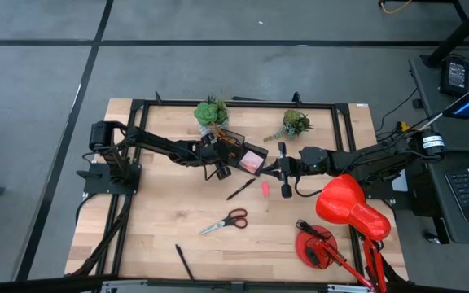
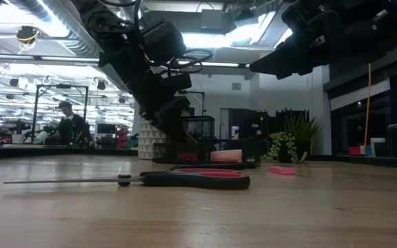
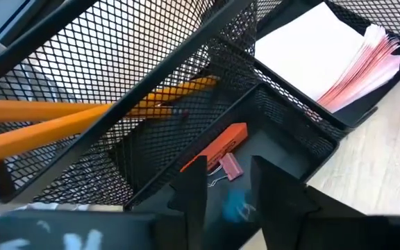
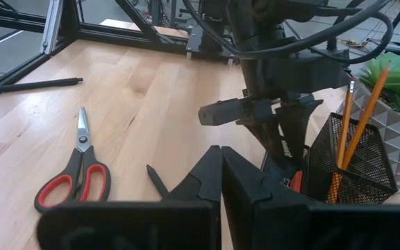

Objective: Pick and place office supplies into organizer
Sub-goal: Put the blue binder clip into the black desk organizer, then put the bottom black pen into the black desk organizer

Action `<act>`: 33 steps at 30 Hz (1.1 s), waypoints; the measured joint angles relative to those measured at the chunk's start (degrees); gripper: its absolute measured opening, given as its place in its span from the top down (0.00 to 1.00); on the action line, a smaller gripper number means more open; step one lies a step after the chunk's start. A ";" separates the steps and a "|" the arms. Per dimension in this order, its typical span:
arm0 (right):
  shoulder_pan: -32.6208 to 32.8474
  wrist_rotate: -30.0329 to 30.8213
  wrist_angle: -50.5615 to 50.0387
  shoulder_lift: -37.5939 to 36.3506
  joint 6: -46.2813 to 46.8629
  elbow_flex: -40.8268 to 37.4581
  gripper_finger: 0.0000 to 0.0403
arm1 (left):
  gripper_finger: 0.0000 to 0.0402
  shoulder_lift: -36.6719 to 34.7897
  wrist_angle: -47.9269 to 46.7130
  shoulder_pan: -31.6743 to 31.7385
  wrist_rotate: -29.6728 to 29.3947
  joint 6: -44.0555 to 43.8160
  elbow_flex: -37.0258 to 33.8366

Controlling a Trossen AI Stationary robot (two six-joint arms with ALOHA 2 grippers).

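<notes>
Wooden tabletop (image 1: 161, 212), two potted plants at back edge: one (image 1: 211, 112) right behind organizer (image 1: 236, 149), other (image 1: 295, 124) further right. Red desk lamp (image 1: 350, 207) at front right corner, close under right arm. Beyond the tabletop in low view, a person (image 2: 66, 122) far off in room.

Organizer = black mesh box, mid-tabletop toward back. Two orange pencils (image 3: 82, 117) standing slanted in its tall compartment; pink sticky-note pad (image 1: 252, 160) in low tray; orange-red eraser (image 3: 214, 147) and small pink binder clip (image 3: 230, 167) in small front compartment.

Left gripper (image 3: 228, 187) right over organizer's front compartment, jaws apart, a small blue thing between them; eraser and pink clip just ahead of fingertips, mesh wall close on both sides.

Right gripper (image 4: 221, 170) just right of organizer, above tabletop, jaws together, empty, pointing at left gripper.

Loose on tabletop: black pen (image 1: 241, 190) just front of organizer, small pink bit (image 1: 265, 188) beside it, red-handled scissors (image 1: 225, 221) nearer front, second black pen (image 1: 185, 262) near front edge.
</notes>
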 joint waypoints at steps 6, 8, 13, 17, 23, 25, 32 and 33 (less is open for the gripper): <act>0.01 0.01 0.00 0.00 0.03 0.00 0.97 | 0.69 -1.12 -0.29 -0.13 2.17 -0.24 -0.02; -0.01 0.01 0.00 0.00 0.04 0.00 0.97 | 0.69 -2.84 -1.20 -0.13 3.31 0.12 -0.01; 0.01 0.00 -0.02 0.00 0.07 0.00 0.97 | 0.72 -9.95 -7.32 -1.26 4.48 0.29 0.00; 0.01 -0.01 -0.21 0.00 0.09 0.00 0.97 | 0.75 -16.30 -13.92 -4.22 4.54 0.29 0.02; 0.01 0.01 -0.13 0.00 0.10 0.00 0.97 | 0.81 -22.35 -22.66 -10.77 4.52 0.18 0.02; 0.01 -0.01 0.04 0.00 0.09 0.00 0.97 | 0.83 -23.40 -25.14 -13.17 4.50 -0.68 0.02; -0.01 0.01 -0.15 0.00 -0.13 0.00 0.97 | 0.88 -24.28 -31.72 -21.86 4.39 -4.36 0.02; -0.01 0.01 -0.22 0.00 -0.13 0.00 0.97 | 0.89 -24.28 -32.42 -23.15 4.43 -4.94 0.02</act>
